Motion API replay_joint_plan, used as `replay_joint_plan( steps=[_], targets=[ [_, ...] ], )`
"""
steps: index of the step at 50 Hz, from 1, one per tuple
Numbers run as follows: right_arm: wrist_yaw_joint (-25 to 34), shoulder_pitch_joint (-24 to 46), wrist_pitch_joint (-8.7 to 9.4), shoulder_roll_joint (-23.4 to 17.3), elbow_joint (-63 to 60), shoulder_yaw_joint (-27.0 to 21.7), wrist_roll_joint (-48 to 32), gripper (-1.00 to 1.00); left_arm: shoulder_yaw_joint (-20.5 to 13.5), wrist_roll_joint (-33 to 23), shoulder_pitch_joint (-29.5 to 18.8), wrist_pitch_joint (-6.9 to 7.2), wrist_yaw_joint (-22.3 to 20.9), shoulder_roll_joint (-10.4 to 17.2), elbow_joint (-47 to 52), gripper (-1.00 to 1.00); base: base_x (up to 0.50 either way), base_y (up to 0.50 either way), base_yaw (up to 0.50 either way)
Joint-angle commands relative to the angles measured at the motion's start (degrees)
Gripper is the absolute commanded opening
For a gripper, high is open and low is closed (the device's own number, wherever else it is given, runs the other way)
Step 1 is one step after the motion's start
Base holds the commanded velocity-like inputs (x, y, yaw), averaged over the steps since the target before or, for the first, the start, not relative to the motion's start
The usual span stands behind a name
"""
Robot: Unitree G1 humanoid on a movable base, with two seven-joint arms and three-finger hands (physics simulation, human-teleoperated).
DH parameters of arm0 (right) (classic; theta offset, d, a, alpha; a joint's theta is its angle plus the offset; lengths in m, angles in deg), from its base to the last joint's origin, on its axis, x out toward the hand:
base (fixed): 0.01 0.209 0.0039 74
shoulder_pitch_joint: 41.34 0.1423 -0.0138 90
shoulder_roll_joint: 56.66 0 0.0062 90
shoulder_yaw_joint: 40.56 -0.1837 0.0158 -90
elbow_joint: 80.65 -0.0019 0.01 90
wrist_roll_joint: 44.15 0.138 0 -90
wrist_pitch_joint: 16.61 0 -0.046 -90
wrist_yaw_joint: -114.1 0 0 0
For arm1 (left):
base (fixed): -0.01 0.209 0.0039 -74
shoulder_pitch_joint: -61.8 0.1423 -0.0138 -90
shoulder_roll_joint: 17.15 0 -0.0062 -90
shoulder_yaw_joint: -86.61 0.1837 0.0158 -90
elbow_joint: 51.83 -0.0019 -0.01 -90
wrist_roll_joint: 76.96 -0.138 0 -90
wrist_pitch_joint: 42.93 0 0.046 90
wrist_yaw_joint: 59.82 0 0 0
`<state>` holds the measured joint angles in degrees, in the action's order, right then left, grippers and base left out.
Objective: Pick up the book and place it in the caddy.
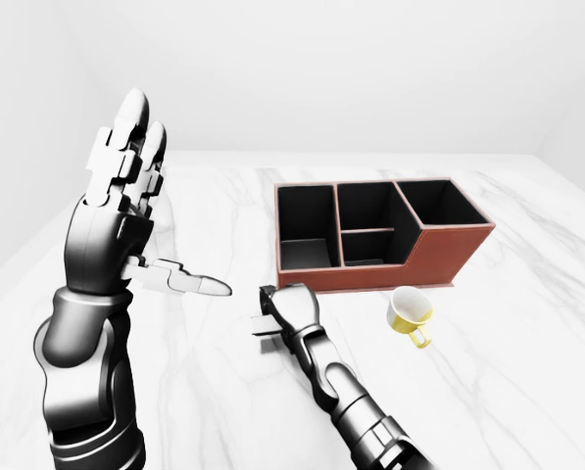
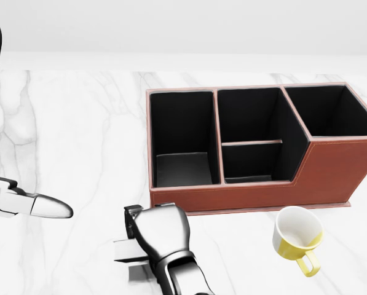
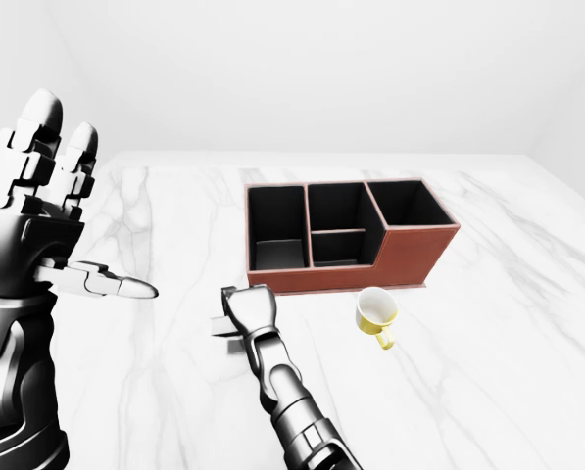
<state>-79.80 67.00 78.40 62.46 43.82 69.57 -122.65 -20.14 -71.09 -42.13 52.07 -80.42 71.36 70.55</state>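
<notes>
book (image 2: 129, 251) held in right hand (image 2: 160, 232), fingers (image 2: 133, 215) curled over it.

White marble counter (image 1: 527, 323) beneath plain white walls (image 1: 370, 69).

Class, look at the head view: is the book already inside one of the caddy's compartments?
No. The caddy's compartments hold no book; the book is held above the marble table in the right hand.
</notes>
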Motion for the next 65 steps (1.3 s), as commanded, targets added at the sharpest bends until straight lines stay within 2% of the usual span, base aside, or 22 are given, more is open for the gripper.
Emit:
replay_joint_plan(
  steps=[1,16,23,29,42,50,58,65],
  targets=[
    [-1.3,0.7,0.0,-1.2,3.3,-1.5,1.6,-1.0,-0.1,0.0,0.3,0.0,0.0,-0.1,-0.1,1.0,0.0,0.0,0.0],
    [-1.3,1.6,0.0,-2.8,-0.2,-2.9,1.9,-1.0,-0.3,0.1,0.4,0.0,0.0,-0.1,0.1,1.0,0.0,0.0,0.0],
    [5.5,-1.5,0.0,-4.1,-9.7,-2.0,0.7,-1.0,-0.1,-0.3,0.8,0.0,-0.2,-0.2,0.7,1.0,0.0,0.0,0.0],
    [15.8,-4.5,0.0,-5.0,-20.9,-2.3,0.6,-1.0,0.0,-0.6,0.5,0.0,-0.3,-0.2,0.1,1.0,0.0,0.0,0.0],
    [25.7,-6.1,0.0,-6.4,-37.2,-3.5,-0.3,-1.0,0.2,-0.9,1.1,0.0,-0.8,-0.6,0.0,1.0,0.0,0.0,0.0],
    [34.0,-7.1,0.0,-7.4,-48.1,-4.6,-2.0,-1.0,0.3,-0.9,1.1,0.0,-0.7,-0.6,-0.4,1.0,0.0,0.0,0.0],
    [44.7,-4.6,0.0,-7.8,-58.5,-7.6,-3.3,-1.0,0.7,-1.1,0.6,0.0,-0.5,-0.6,-1.2,1.0,0.0,0.0,0.0],
    [49.9,-0.9,0.0,-7.7,-62.1,-9.6,-4.1,-1.0,0.9,-1.1,0.2,0.0,-0.5,-0.6,-1.1,1.0,0.0,0.0,0.0]
  ],
)
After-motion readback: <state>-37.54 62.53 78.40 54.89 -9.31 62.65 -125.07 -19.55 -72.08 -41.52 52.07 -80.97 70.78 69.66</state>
